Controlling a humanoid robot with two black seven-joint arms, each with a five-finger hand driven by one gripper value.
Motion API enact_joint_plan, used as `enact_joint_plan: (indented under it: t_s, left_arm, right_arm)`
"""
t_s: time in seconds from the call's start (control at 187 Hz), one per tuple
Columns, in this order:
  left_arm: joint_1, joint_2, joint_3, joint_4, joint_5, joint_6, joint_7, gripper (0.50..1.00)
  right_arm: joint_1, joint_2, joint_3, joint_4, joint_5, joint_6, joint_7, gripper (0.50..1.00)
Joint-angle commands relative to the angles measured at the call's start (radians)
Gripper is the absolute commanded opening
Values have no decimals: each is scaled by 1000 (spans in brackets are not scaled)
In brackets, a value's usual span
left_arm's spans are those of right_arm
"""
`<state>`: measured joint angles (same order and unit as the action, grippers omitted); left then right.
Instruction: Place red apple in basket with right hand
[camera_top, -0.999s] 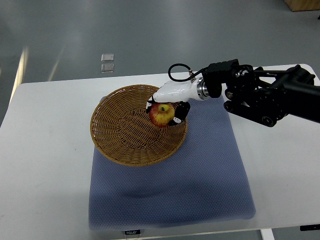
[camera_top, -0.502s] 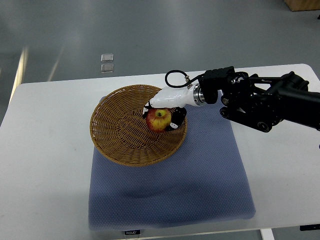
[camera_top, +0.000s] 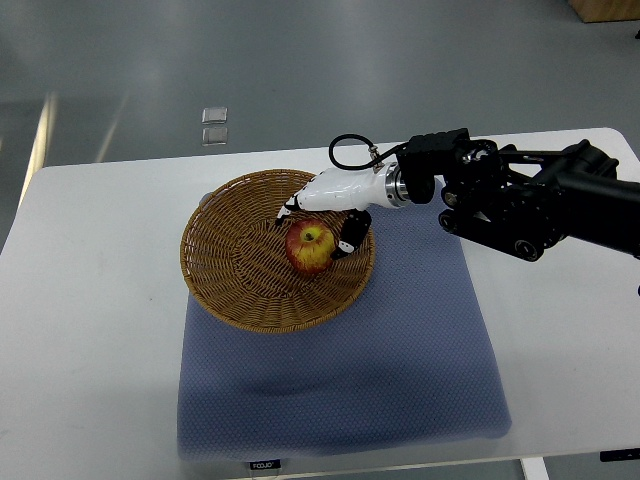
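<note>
- Round woven wicker basket (camera_top: 240, 275) on a blue-grey padded mat (camera_top: 400, 370), over a white tabletop (camera_top: 90, 330).
- Red-and-yellow apple (camera_top: 309, 247) resting inside the basket, right of centre.
- White right hand (camera_top: 325, 215) above the apple, fingers (camera_top: 349, 233) spread, seemingly grasping nothing; contact unclear.
- Black arm (camera_top: 530, 205) entering from the right.

You're seeing the red apple (camera_top: 309, 248) sitting in the basket (camera_top: 240, 290), your right hand (camera_top: 325, 205) hovering over it, fingers (camera_top: 349, 232) spreading.
</note>
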<state>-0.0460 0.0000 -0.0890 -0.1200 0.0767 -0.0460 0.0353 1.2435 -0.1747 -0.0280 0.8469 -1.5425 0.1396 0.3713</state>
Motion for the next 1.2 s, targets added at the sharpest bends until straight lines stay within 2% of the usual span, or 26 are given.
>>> enact_joint_plan:
  t_s: [0.0,0.331,0.582,0.588,0.615,0.764,0.823,0.903,0.957,0.962,0.994,1.149,1.197]
  left_arm:
    - [0,0,0,-1,0,0,0,1000]
    - [0,0,0,0,0,0,0,1000]
    - [0,0,0,-1,0,0,0,1000]
    - [0,0,0,-1,0,0,0,1000]
    - [0,0,0,-1,0,0,0,1000]
    - [0,0,0,0,0,0,0,1000]
    - [0,0,0,-1,0,0,0,1000]
    - [0,0,0,-1,0,0,0,1000]
    - [0,0,0,-1,0,0,0,1000]
    - [0,0,0,0,0,0,0,1000]
    - [0,0,0,0,0,0,0,1000]
    - [0,0,0,0,0,0,0,1000]
    - [0,0,0,0,0,0,0,1000]
  right_arm:
    - [5,-6,3,0,4,0,0,893]
    - [30,-77,30,-8,21,2,1,907]
    - [4,-92,92,-72,113,0,0,911]
    - [-13,-97,120,-104,155,-2,0,911]
    - [-22,-95,143,-124,191,-2,0,911]
    - [-91,-83,298,-170,366,-3,0,911]
    - [-98,-81,307,-172,377,-3,-2,911]
    - [-144,-75,401,-187,481,-54,0,911]
    - [-144,-75,401,-187,481,-54,0,911]
    - [-163,-74,433,-187,540,-76,0,911]
    - [-176,-72,451,-189,584,-84,0,911]
    - [-222,-74,525,-213,834,-92,0,911]
    - [-222,-74,525,-213,834,-92,0,911]
